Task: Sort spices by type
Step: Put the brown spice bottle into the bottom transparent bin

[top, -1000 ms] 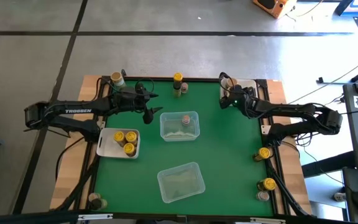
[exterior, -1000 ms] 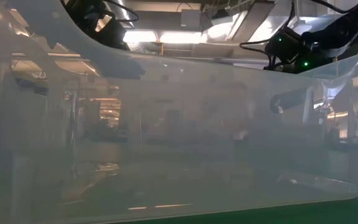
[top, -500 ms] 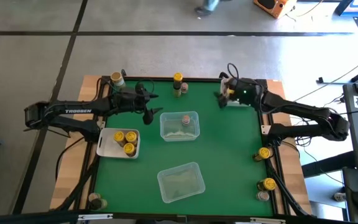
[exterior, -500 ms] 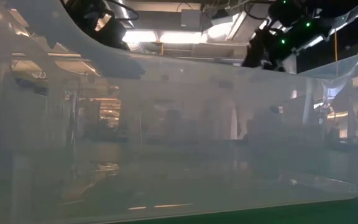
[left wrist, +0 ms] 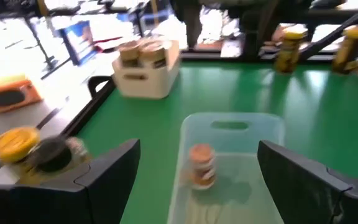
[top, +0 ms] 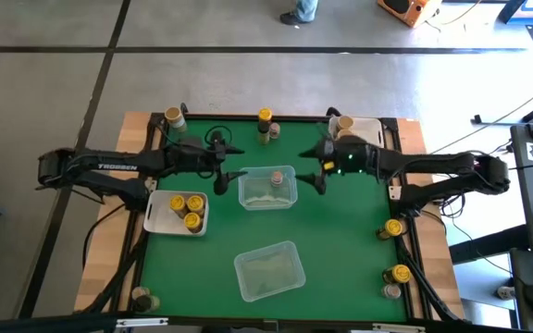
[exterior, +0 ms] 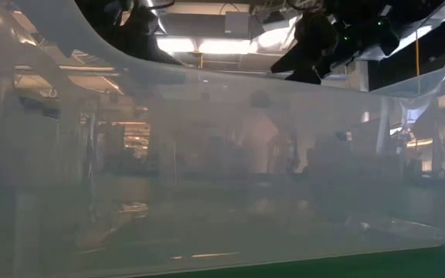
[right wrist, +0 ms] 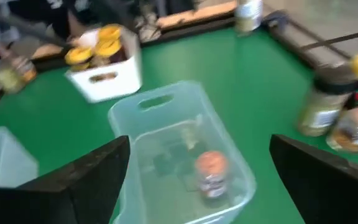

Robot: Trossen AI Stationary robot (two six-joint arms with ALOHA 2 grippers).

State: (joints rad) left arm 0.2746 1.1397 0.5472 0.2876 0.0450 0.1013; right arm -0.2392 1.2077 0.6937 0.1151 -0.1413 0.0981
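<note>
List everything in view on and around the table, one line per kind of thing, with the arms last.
Clear tubs: two, see-through plastic; one at the table's middle, one nearer the front edge.
Pinkish-lidded jar: one, standing inside the middle tub.
White trays: two; one on the left holding three yellow-lidded jars, one at the back right holding a tan-lidded jar.
Other jars: yellow-lidded at back middle and along the right edge, tan-lidded at back left; one at the front-left corner, lid colour unclear.
Green mat: one, covering the table.
Left gripper: open, left of the middle tub.
Right gripper: open, right of it.
</note>
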